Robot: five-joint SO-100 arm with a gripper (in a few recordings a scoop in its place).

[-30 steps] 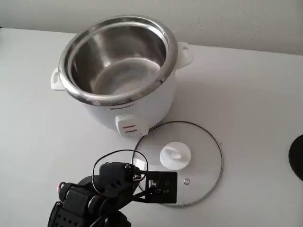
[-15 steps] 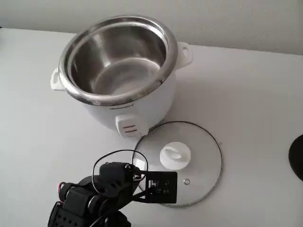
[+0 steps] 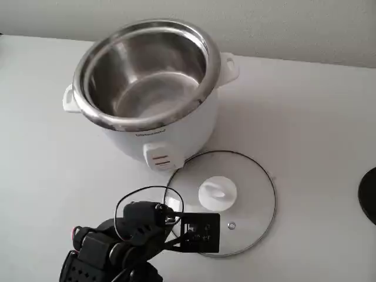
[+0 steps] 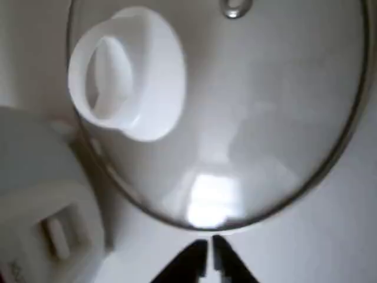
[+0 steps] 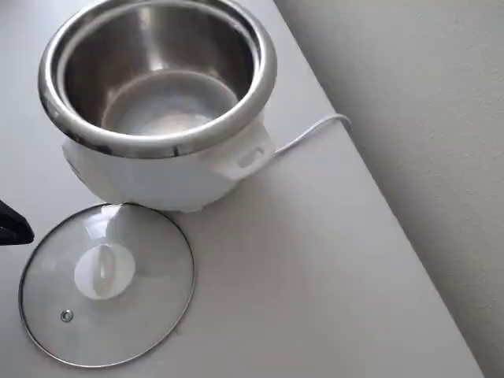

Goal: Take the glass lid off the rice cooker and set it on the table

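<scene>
With the lid (image 3: 222,201) flat on the table (image 3: 311,147) at lower centre and the cooker (image 3: 147,88) open, the gripper (image 4: 207,254), jaws pressed together, needed only to back straight away without nudging the rim.

Place: plain home-like room, kind uncertain | Cues: bare white tabletop (image 3: 305,117) against a textured pale wall (image 5: 409,94) | household rice cooker (image 3: 147,88), white cord (image 5: 311,132) trailing off the edge
</scene>
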